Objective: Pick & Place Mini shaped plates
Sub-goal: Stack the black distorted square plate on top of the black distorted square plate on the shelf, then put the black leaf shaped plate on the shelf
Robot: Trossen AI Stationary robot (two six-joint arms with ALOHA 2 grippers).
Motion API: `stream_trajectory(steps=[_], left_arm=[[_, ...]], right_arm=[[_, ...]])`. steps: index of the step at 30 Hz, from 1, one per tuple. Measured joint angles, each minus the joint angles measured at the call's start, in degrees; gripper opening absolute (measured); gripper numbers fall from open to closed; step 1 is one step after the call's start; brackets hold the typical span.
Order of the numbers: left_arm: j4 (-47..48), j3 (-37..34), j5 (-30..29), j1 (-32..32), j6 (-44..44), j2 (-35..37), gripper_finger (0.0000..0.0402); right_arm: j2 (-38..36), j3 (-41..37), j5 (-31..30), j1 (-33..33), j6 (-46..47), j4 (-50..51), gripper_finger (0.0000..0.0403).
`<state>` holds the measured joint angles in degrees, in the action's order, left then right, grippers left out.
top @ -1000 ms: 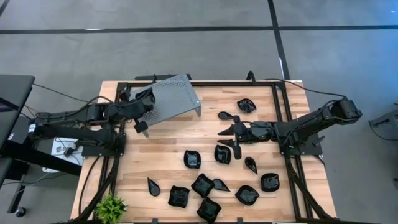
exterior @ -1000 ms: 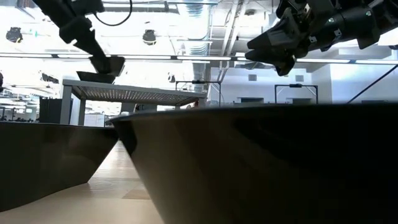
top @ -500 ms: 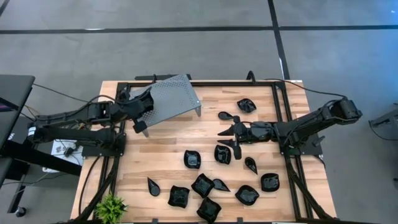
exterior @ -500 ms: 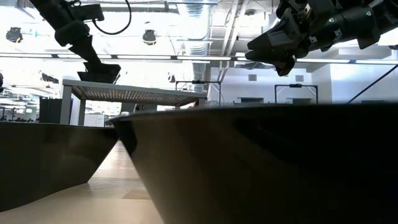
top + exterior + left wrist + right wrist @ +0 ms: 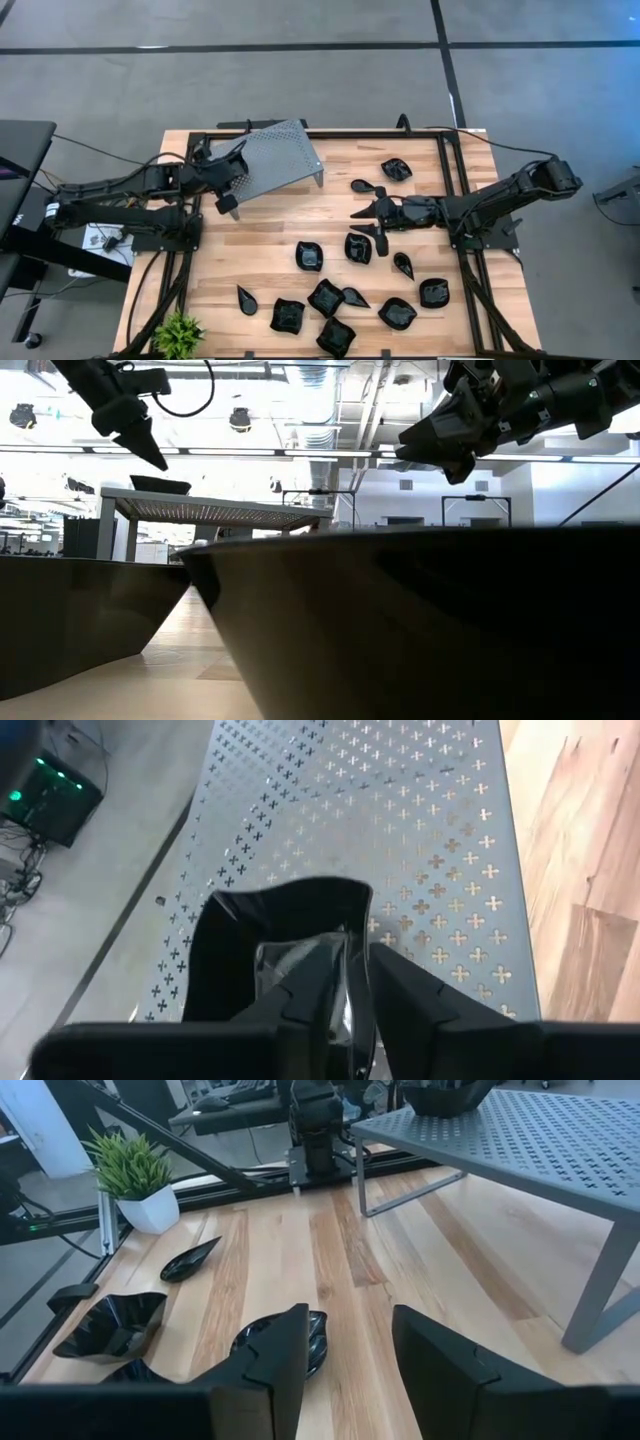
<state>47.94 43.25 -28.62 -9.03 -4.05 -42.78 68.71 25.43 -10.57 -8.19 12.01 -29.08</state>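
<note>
one mini plate is resting on the perforated tray, the left gripper lifting off unclenched; right gripper is hovering, fingers parted, empty, over roughly a dozen plates waiting on the table.

My surface is pale wooden planking, and around it lies a grey floor crossed by dark lines. At one near corner stands a small green plant in a white pot. Beside the surface, on the floor, sits a dark box with a green light and loose cables. Looking level across the room I see a bright white ceiling hung with pipes, ducts and lamps, white walls, and dark frames standing far off.
</note>
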Motion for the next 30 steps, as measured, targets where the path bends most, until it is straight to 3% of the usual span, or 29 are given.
stream_trajectory(steps=[6,12,14,22,30], left_arm=[[-4.6,3.2,1.3,3.3,0.3,0.0,0.0090],[-15.4,3.3,23.0,9.9,0.5,-1.3,0.0090],[-19.1,2.5,26.5,12.7,0.9,-2.1,0.0090],[-34.4,-6.0,26.9,21.6,3.0,-9.2,0.0090],[-50.0,-10.6,27.0,27.1,-3.0,-24.7,0.0091]], right_arm=[[0.0,0.0,0.0,0.0,0.0,0.0,0.0147],[0.0,0.0,0.0,0.0,0.0,-0.1,0.0152],[0.0,0.0,0.0,0.0,0.0,-0.1,0.0153],[0.0,0.0,0.0,0.0,0.0,-0.1,0.0154],[0.0,0.0,0.0,0.1,0.0,-0.1,0.0150]])
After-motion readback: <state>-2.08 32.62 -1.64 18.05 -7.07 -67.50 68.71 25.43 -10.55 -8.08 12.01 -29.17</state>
